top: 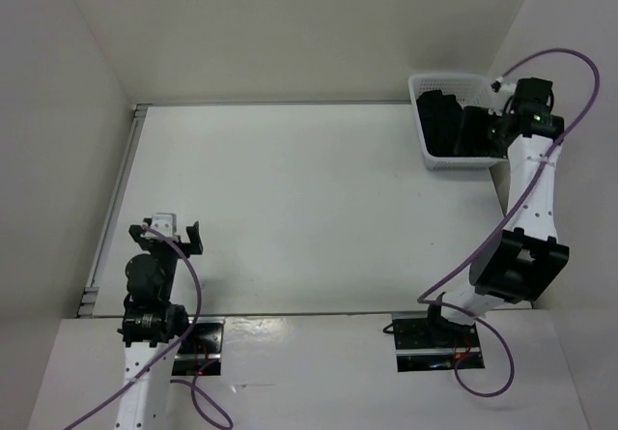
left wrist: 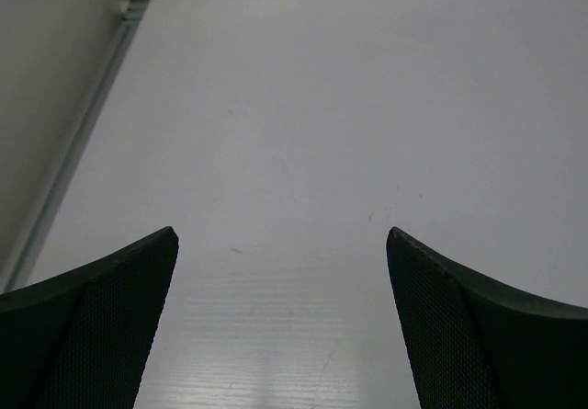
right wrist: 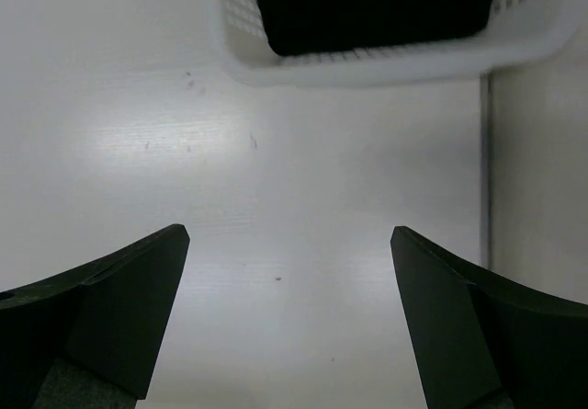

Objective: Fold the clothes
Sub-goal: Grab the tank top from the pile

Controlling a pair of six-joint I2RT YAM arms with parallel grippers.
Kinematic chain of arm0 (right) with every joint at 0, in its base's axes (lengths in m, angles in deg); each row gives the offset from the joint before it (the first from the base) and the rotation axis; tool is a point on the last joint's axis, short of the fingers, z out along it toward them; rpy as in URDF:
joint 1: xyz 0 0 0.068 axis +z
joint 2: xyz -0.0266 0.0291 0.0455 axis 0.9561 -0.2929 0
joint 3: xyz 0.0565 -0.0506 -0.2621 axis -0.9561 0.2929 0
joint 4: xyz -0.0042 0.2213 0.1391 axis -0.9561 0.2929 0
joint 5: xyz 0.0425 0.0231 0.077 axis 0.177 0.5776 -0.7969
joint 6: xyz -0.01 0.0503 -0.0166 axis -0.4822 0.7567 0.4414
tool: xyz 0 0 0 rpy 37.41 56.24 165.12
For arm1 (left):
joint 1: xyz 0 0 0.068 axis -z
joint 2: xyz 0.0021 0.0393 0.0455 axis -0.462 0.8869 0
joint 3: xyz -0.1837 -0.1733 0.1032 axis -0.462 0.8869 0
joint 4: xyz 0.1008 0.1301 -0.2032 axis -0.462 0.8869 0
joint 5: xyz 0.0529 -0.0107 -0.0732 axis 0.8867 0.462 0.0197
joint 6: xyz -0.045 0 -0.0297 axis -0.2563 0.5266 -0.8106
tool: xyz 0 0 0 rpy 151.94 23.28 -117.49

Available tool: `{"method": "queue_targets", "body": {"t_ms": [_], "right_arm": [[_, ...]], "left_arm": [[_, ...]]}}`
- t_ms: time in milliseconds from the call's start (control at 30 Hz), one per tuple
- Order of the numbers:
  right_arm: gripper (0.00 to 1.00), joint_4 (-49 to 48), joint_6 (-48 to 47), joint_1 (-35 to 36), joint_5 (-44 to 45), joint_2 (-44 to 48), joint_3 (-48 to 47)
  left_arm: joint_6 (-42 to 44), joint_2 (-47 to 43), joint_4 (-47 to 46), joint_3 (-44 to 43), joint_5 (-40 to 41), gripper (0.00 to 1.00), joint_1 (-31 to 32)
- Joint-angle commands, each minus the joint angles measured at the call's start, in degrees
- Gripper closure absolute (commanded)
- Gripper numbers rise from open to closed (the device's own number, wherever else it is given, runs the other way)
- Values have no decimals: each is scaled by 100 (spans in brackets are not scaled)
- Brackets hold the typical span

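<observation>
only in the overhead view are both arms seen together. the white mesh basket (top: 458, 164) is placed at the 2 o'clock corner of the white table (top: 290, 198), and the black t-shirt (top: 442, 121) is bundled inside it, not yet laid out. the right arm (top: 533, 188) is stretched far toward 1 o'clock, its wrist raised at the basket's right rim, where the dark fingers are lost against the dark cloth. the left arm (top: 150, 295) is folded back near its base at 8 o'clock, and the left gripper (top: 174, 229) is pointed toward 12 o'clock.

what is hidden from above is given by the wrist views. in the right wrist view the right gripper (right wrist: 289, 234) is shown spread wide and holding nothing, with bare table between the fingers and the basket at 12 o'clock. its perforated plastic wall and rounded rim are seen, and soft black fabric fills it. in the left wrist view the left fingers are likewise parted wide and nothing is gripped. smooth, faintly glossy tabletop lies beneath them, and a pale metal rail (left wrist: 78, 142) runs along the edge at 10 o'clock.
</observation>
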Motion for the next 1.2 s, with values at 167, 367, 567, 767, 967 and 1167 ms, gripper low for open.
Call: {"method": "queue_targets", "body": {"t_ms": [167, 367, 567, 767, 967, 1167], "right_arm": [[0, -287, -655, 1301, 741, -1016, -969], [0, -1412, -779, 1354, 1037, -1442, -908], [0, -1450, -770, 1205, 608, -2575, -1601], [19, -1520, -717, 1152, 528, -3288, -2313], [43, -1293, -446, 942, 353, -4175, -3507], [43, -861, -392, 914, 272, -4792, -4591]], "left_arm": [[90, 1517, -870, -2974, 881, 0, 15], [-50, 4445, 516, -5914, 1974, 0, 15], [315, 7187, 3786, -8572, 1609, 0, -46], [338, 8615, 4574, -9604, 1307, 0, -301], [118, 8738, 4019, -9130, 930, 0, -564], [179, 8597, 4019, -8338, 630, 0, -749]]}}
